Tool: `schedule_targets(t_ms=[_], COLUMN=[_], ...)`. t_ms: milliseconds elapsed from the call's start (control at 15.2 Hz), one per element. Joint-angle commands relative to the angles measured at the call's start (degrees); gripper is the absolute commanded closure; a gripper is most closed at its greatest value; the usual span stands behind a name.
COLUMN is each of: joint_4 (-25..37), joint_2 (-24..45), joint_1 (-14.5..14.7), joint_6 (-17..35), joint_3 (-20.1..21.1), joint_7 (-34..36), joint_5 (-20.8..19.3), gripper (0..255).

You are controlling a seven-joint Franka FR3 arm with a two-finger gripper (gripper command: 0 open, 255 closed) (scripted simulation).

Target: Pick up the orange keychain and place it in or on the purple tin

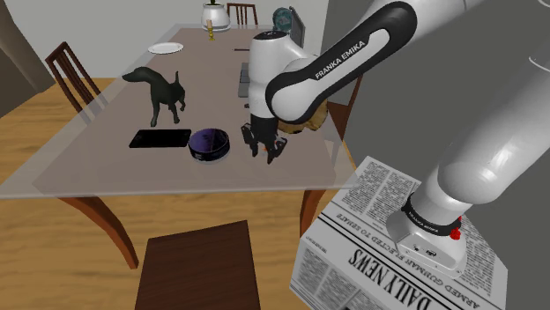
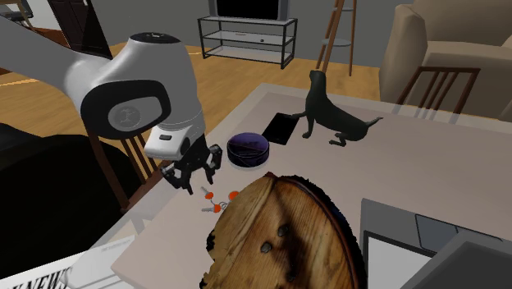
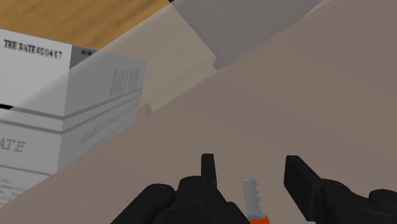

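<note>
The tool, spread wide and empty, hangs just above and to one side of the orange keychain lying on the tabletop near the purple tin, so it should shift over it, then drop, centring the keychain between both fingers before closing.

arm: bent, reaching forward | claw: spread apart, pointing down

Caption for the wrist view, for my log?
Open gripper over the table, orange keychain lying to one side of its jaws, not yet clasped.
</note>
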Motion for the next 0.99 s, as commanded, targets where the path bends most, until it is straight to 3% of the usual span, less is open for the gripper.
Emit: schedule_targets(t_ms=[0,528,594,726,924], joint_4=[-0.07,1.30,1.30,4.53,15.46], joint_2=[0.33,-2.62,-2.62,-1.11,7.84], joint_1=[-0.02,0.15,0.15,-0.96,-4.73], joint_6=[0.36,-3.70,-3.70,-11.06,-26.71], joint_3=[-0.01,-0.26,-0.26,-5.87,-11.40], joint_7=[0.01,-0.95,-0.95,-22.14,-45.35], joint_5=[-0.01,1.53,1.53,11.37,16.79], gripper=[255,255,0,0,0])
